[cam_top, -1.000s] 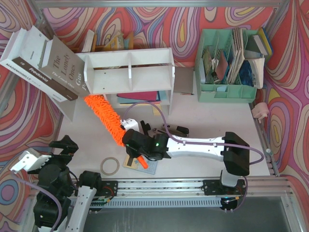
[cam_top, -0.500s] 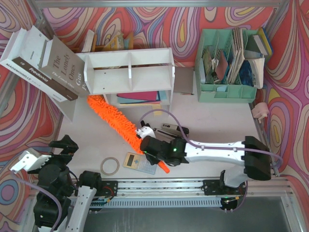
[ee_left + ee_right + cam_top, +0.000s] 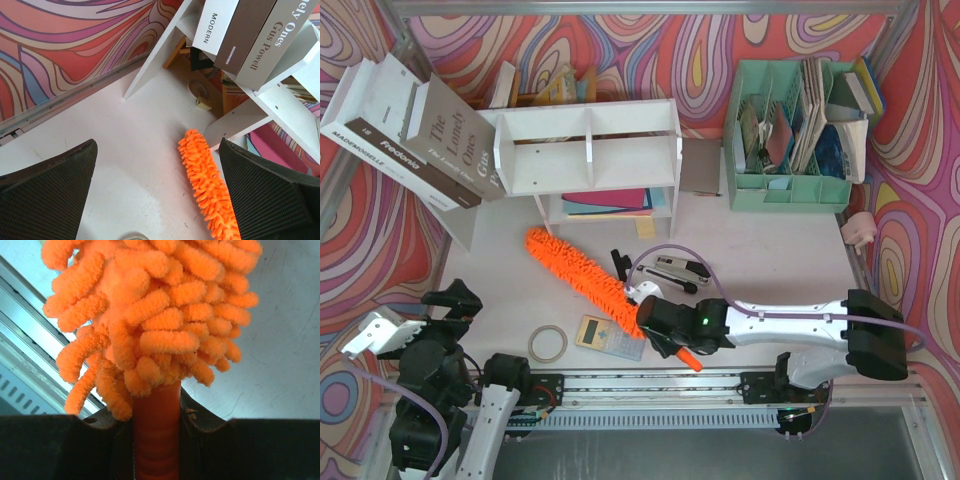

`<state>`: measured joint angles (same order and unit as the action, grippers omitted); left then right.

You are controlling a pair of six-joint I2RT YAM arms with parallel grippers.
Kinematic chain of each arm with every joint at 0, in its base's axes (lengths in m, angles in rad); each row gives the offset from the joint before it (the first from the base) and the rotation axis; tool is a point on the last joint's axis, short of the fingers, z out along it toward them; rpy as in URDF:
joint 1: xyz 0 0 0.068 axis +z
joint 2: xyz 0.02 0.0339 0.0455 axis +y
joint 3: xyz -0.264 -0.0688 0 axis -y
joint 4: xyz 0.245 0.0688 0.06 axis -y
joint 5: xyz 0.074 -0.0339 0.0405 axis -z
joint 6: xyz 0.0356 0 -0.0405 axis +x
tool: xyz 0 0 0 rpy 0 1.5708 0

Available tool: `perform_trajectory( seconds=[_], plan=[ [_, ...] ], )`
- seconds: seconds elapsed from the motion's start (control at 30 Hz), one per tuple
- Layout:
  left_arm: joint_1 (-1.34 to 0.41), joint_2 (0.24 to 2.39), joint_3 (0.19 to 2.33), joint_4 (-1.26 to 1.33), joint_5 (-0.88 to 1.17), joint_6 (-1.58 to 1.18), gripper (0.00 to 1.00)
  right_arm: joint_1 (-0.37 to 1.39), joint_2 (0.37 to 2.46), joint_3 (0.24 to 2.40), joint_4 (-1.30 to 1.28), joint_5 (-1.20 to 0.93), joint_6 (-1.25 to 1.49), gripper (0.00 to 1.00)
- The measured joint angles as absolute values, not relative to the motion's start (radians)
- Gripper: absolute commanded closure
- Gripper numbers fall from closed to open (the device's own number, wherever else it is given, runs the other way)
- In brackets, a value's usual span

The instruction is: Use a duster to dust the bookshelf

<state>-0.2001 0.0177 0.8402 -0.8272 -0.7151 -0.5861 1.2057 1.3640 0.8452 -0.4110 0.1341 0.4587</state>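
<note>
The white bookshelf point(image 3: 590, 150) stands at the back of the table, and its lower left corner point(image 3: 235, 125) shows in the left wrist view. The orange duster point(image 3: 582, 272) lies slanted in front of it, close to the shelf, its fluffy tip pointing to the far left. My right gripper point(image 3: 658, 320) is shut on the duster's thin orange handle point(image 3: 156, 435), just behind the fluffy head point(image 3: 155, 315). My left gripper point(image 3: 453, 300) stays open at the near left corner with nothing between its fingers point(image 3: 45, 195); the duster's tip point(image 3: 205, 180) lies ahead of it.
Large books point(image 3: 415, 125) stand on the shelf's left part. A mint-green file organizer point(image 3: 790, 130) stands at the back right. A tape roll point(image 3: 548, 343) and a calculator point(image 3: 605, 335) lie near the front edge, left of the right arm; a stapler lies mid-table, behind the arm.
My right arm has drawn the duster back toward the near right. Its tip has left the shelf's lower left corner and now lies by the foot of a shelf upright. The left arm has not moved.
</note>
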Motion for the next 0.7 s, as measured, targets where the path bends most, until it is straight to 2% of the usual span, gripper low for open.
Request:
perform_trajectory(
  seconds=[0.2,0.7],
  plan=[
    [-0.2,0.018,0.84,-0.827,-0.715,-0.586,0.01,1.206,1.346,0.839,-0.447,0.119,0.472,1.0],
    [-0.2,0.018,0.84,-0.827,-0.715,-0.586,0.01,1.214,1.084,0.796,-0.642,0.122,0.562,1.0]
  ],
)
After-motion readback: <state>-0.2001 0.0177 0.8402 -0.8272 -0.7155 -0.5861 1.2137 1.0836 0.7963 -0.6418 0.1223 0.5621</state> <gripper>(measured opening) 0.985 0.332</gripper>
